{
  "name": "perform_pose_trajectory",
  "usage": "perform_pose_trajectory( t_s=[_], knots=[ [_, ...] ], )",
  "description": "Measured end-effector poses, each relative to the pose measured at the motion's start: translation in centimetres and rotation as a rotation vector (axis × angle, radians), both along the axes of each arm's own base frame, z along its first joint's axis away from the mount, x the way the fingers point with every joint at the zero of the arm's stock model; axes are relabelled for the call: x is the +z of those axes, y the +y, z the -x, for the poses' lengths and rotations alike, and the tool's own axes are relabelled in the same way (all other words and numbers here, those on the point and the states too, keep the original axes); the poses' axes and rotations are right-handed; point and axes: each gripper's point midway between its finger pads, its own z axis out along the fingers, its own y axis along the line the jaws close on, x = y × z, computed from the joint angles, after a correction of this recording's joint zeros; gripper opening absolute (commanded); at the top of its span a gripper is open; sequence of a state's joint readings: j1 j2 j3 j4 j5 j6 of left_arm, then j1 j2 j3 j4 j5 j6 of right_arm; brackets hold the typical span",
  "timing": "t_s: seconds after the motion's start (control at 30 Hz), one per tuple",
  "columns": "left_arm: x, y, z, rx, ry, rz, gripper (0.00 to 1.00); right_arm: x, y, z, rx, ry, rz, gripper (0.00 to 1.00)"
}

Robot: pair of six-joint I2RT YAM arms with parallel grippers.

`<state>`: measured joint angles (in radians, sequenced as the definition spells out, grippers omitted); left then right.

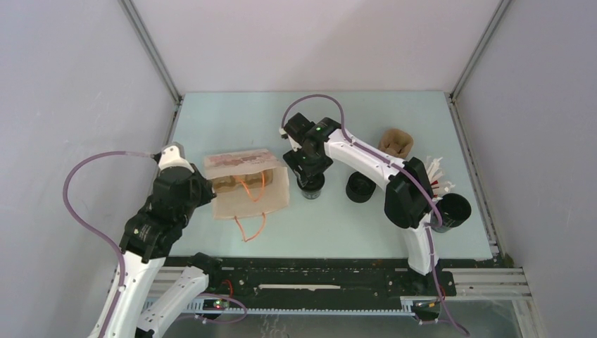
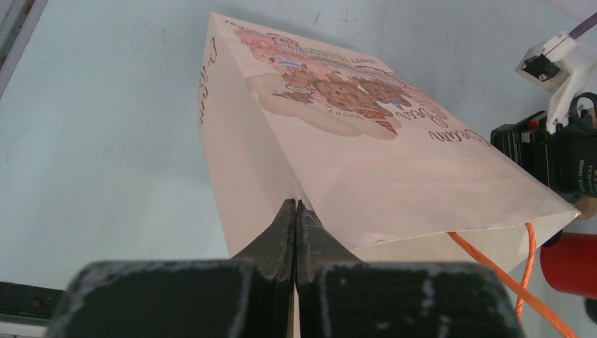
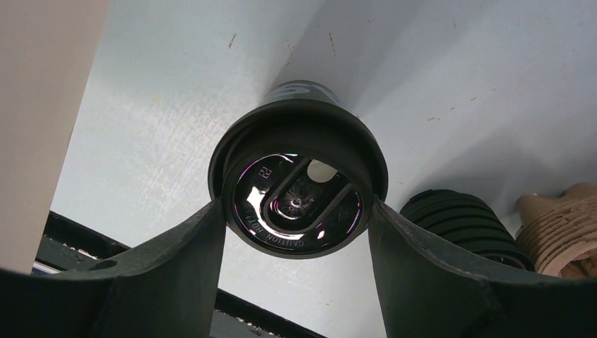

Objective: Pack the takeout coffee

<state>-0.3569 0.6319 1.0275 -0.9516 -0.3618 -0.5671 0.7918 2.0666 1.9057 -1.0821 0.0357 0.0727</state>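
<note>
The takeout coffee (image 3: 299, 186), a small black cup with a glossy black lid, stands on the table just right of the paper bag (image 1: 246, 184). My right gripper (image 3: 296, 211) reaches down over it, and both fingers press the lid's rim from either side. In the top view the cup (image 1: 310, 187) shows just under that gripper (image 1: 308, 174). My left gripper (image 2: 296, 205) is shut on the edge of the white printed bag (image 2: 366, 162) at its left side (image 1: 208, 191). The bag has orange cord handles (image 1: 250, 225), and something brown shows in its mouth.
A black ribbed cup (image 1: 360, 187) stands right of the coffee and shows in the right wrist view (image 3: 464, 225). A brown pulp carrier (image 1: 396, 143) sits behind it. White sticks (image 1: 434, 170) and another black cup (image 1: 451, 210) stand at the right, partly behind the right arm.
</note>
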Motion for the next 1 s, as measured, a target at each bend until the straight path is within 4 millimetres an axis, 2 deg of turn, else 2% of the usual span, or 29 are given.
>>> perform_pose_trajectory(
  t_s=[0.13, 0.23, 0.3, 0.4, 0.47, 0.57, 0.63, 0.7, 0.8, 1.0],
  knots=[
    [0.0, -0.3, 0.0, -0.02, 0.001, 0.003, 0.0, 0.2, -0.5, 0.0, -0.009, -0.027, -0.008, 0.45],
    [-0.3, -1.0, -0.2, -0.061, -0.001, 0.009, 0.0, 0.8, -2.4, 0.6, -0.025, -0.059, -0.016, 0.33],
    [-0.6, -1.7, -0.3, -0.102, 0.001, 0.01, 0.0, 2.0, -3.7, 1.2, -0.026, -0.1, -0.038, 0.32],
    [-1.1, -2.7, -0.5, -0.172, 0.005, 0.013, 0.0, 5.6, -5.4, 2.6, -0.004, -0.21, -0.123, 0.3],
    [-1.3, -3.5, -0.6, -0.217, -0.006, 0.017, 0.0, 8.7, -6.1, 3.6, 0.02, -0.298, -0.205, 0.29],
    [-1.4, -4.8, -0.8, -0.297, -0.037, 0.031, 0.0, 14.2, -6.4, 5.9, 0.113, -0.468, -0.351, 0.22],
    [-1.7, -5.7, -0.9, -0.351, -0.056, 0.041, 0.0, 17.0, -6.4, 7.8, 0.196, -0.57, -0.418, 0.22],
    [-1.8, -6.4, -1.0, -0.393, -0.068, 0.051, 0.0, 18.9, -6.3, 9.9, 0.306, -0.649, -0.461, 0.21],
    [-2.1, -7.2, -1.1, -0.437, -0.07, 0.057, 0.0, 20.2, -5.9, 12.5, 0.491, -0.725, -0.467, 0.19],
    [-3.7, -6.9, -1.3, -0.415, -0.003, 0.047, 0.0, 20.3, -4.4, 14.7, 0.765, -0.817, -0.403, 0.18]
  ],
)
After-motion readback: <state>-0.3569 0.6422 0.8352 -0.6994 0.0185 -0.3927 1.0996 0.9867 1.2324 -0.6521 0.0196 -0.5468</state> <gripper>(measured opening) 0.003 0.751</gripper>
